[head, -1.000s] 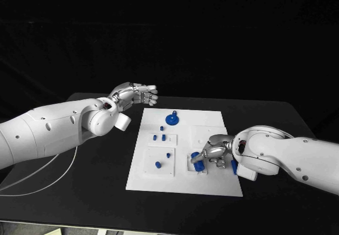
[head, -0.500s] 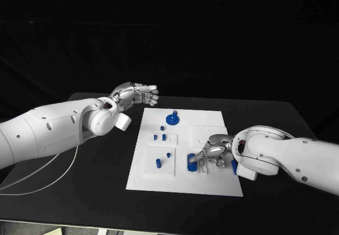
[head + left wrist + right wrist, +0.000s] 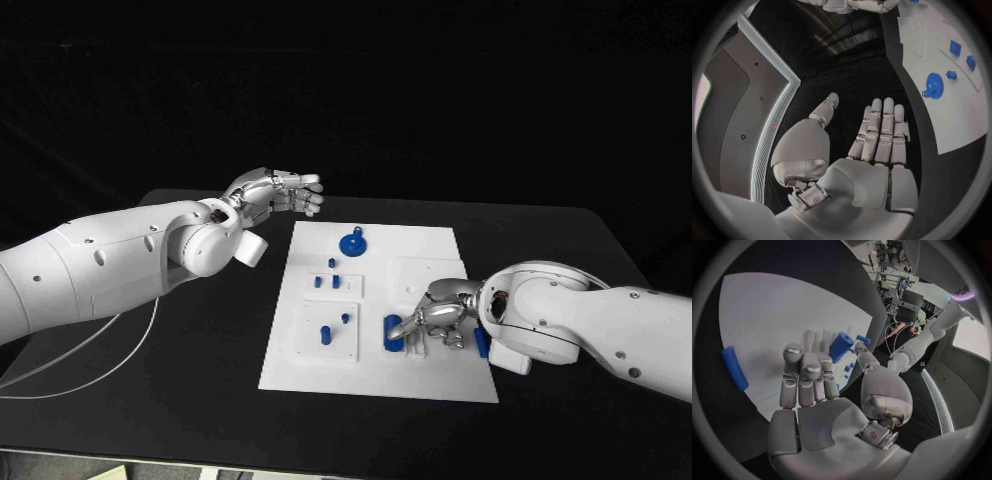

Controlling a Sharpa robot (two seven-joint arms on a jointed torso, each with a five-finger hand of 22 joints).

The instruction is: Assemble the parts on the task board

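My right hand (image 3: 440, 318) sits low over the near right part of the white task board (image 3: 433, 243), one finger extended and the others curled, holding nothing I can make out, tips just beside an oblong blue part (image 3: 392, 331). My left hand (image 3: 274, 191) hovers off the board's far left corner, fingers loosely curled and empty. A blue gear (image 3: 352, 242) and small pegs (image 3: 330, 263) lie between. A white cable (image 3: 87, 350) trails on the black table (image 3: 562, 400). I see no readable writing.

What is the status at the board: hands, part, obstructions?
Left hand open, off the task board. Right hand beside blue cylinder, grip unclear. Nothing in the way.
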